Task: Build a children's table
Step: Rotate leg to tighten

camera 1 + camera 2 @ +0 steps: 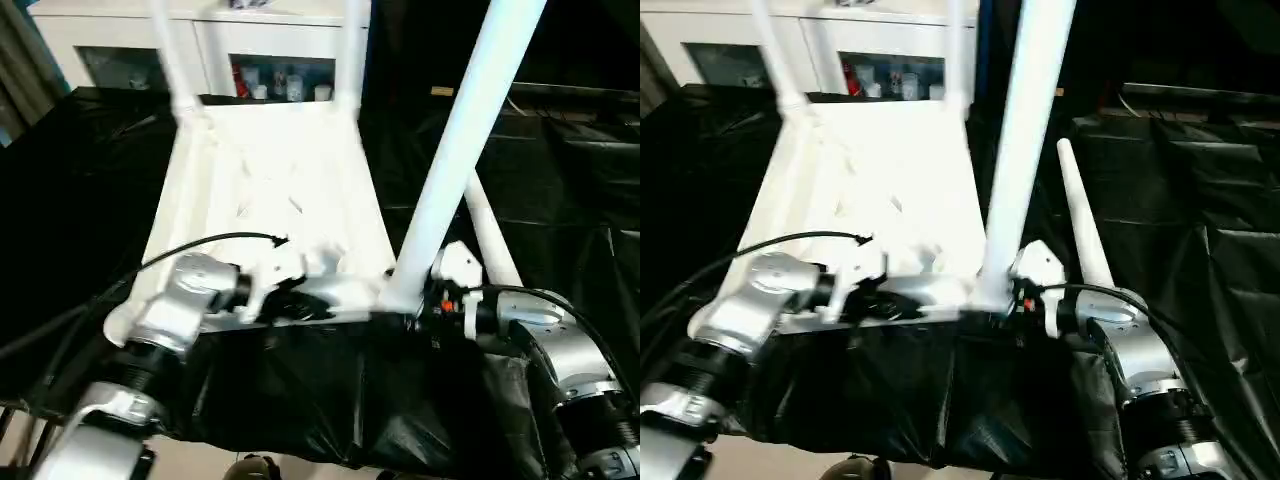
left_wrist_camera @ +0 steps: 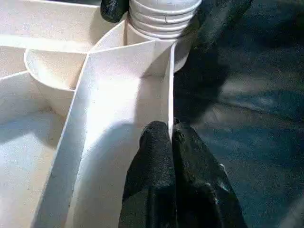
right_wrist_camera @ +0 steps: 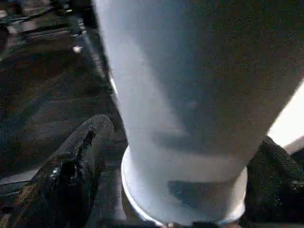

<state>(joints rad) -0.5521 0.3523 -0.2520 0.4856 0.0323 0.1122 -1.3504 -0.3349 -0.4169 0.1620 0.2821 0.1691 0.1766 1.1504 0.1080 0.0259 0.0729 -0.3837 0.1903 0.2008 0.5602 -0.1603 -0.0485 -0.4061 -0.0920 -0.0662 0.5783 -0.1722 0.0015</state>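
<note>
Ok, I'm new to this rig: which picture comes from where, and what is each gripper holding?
The two wide pictures come from the robot's head, looking down over its silver forearms. The other two are wrist cameras looking along each gripper's black fingers. The white tabletop lies upside down on black sheeting, with two legs standing at its far corners. The left gripper pinches the tabletop's near rim. The right gripper clasps a third leg at its base, at the near corner socket. A fourth leg lies loose alongside.
</note>
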